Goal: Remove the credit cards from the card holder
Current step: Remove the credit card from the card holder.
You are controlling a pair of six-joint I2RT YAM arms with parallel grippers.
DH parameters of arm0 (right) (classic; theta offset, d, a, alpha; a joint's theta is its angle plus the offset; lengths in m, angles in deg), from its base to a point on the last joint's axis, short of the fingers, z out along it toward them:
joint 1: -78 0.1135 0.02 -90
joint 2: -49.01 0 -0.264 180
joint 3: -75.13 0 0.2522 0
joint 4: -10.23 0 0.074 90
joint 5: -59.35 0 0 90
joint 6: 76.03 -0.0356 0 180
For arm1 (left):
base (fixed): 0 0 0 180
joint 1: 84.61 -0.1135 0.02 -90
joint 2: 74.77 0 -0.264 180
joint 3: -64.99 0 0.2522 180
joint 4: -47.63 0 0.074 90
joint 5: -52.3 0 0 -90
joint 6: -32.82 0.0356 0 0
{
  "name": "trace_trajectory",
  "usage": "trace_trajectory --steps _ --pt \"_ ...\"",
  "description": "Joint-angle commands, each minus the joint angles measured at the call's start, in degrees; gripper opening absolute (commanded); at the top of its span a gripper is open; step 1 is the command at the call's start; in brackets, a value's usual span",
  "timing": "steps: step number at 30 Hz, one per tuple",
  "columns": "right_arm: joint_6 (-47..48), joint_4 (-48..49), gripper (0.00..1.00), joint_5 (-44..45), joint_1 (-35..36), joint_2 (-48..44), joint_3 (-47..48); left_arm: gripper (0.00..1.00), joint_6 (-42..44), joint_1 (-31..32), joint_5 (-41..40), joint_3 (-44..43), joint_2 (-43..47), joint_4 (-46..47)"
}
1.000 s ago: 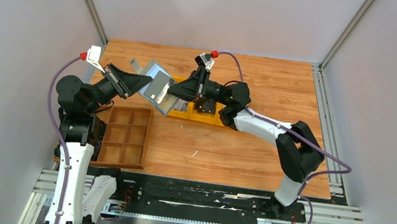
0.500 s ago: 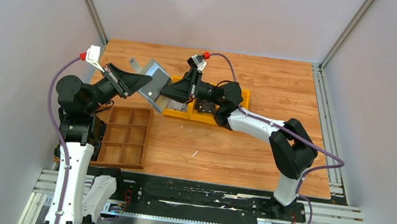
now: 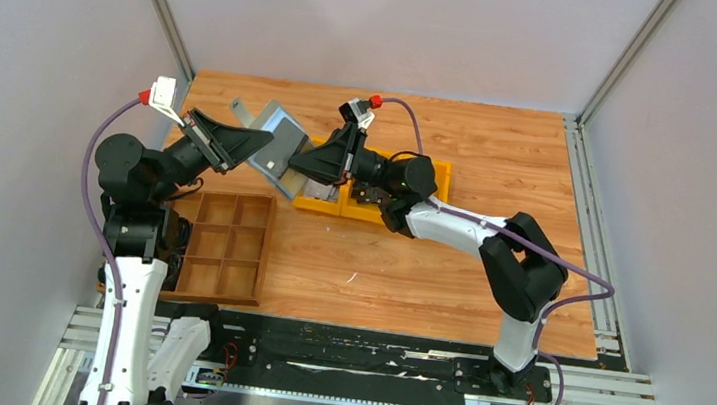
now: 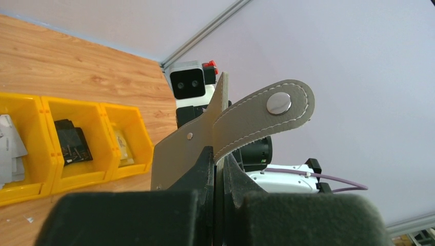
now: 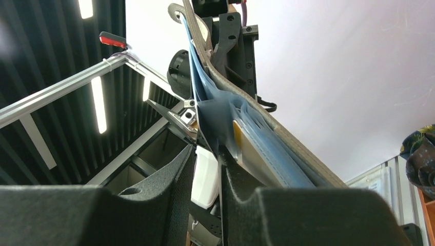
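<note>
The wooden tabletop [image 3: 428, 270] lay between pale walls. Above its far left part the left gripper [image 3: 247, 149] was clenched on the grey card holder [image 3: 278, 149] and held it in the air. The right gripper [image 5: 208, 154] was at the blue inner pockets, fingers narrowly apart beside a thin edge; I cannot tell if it gripped. A gold credit card [image 5: 237, 134] sat in a pocket, so at least this one was left to pull out.

No words or numbers to read anywhere. Only tiny pale marks on the flat black thing [image 4: 72, 141] in the middle yellow plastic bin [image 4: 84, 177], maybe print, but far too small and blurry to make out.
</note>
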Motion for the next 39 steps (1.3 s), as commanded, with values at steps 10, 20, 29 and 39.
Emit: trace_trajectory --steps 10,20,29,39 --pt "-0.29 8.70 0.24 4.59 1.38 -0.38 1.13 0.00 -0.92 -1.10 -0.46 -2.05 -0.22 0.46" --pt "-1.29 8.88 0.00 5.82 2.11 1.83 3.84 0.00 -0.31 -1.15 0.51 -2.27 0.03 -0.39" --pt "-0.15 10.02 0.03 5.04 1.87 -1.19 -1.88 0.00 -1.67 -2.36 0.25 -3.52 -0.98 1.19" --pt "0.00 9.32 0.15 4.51 1.93 -0.87 2.18 0.00 -1.36 -2.48 0.63 -2.84 -0.59 0.76"
